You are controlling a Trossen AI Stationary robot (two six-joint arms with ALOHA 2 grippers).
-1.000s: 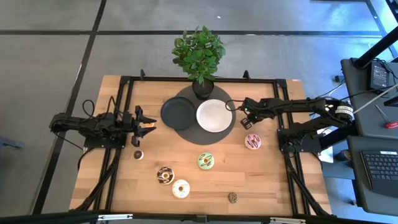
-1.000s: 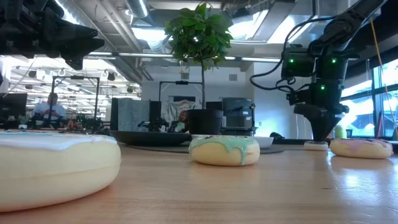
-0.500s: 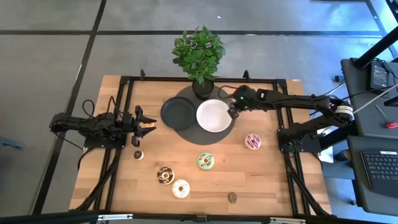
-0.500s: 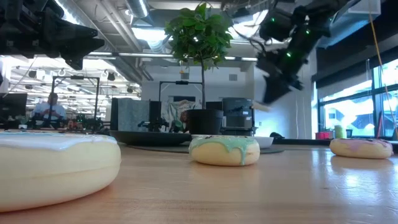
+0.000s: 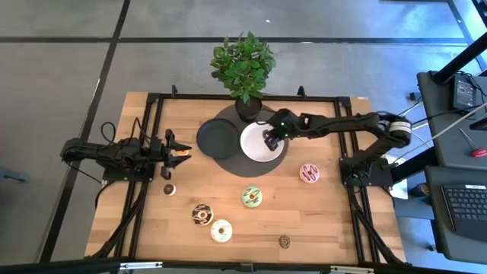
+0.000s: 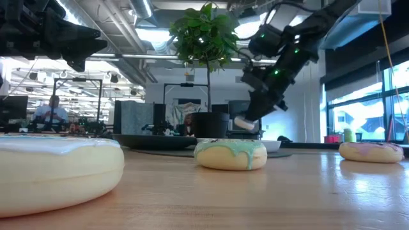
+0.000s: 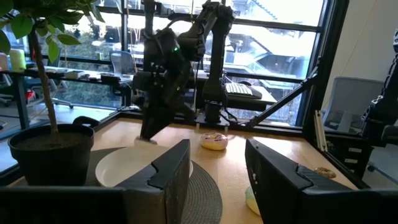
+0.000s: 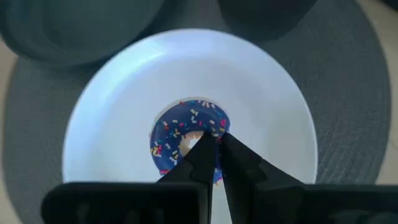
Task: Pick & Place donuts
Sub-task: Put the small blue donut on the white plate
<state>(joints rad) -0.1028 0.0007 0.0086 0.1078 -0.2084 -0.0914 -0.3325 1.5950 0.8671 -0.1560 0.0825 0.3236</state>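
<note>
A blue-frosted donut with sprinkles (image 8: 180, 143) is in my right gripper (image 5: 270, 139), which is shut on it and hangs over the white plate (image 5: 255, 148). The low view shows that donut (image 6: 246, 123) above the plate. On the table lie a pink donut (image 5: 309, 173), a green one (image 5: 252, 197), a chocolate one (image 5: 202, 215), a cream one (image 5: 221, 230) and two tiny ones (image 5: 169, 189) (image 5: 284, 242). My left gripper (image 5: 179, 154) waits open near the table's left side. My right gripper pinches the blue donut's ring on one side (image 8: 217, 127), with one finger (image 8: 202, 158) at the hole and the other (image 8: 242, 165) outside. The fingers come from above, pointing down. The donut is lifted clear and hangs below the fingertips, over the white plate.
A black plate (image 5: 216, 138) sits beside the white one on a round dark mat (image 5: 242, 161). A potted plant (image 5: 243, 68) stands at the far edge behind them. Bare wood lies between the plates and the donuts nearer the front.
My right gripper, shut, rose from the table just far of the pink donut with the blue donut, swung toward the table's left and came down over the white plate. The blue donut went from the tabletop to hanging above the plate.
</note>
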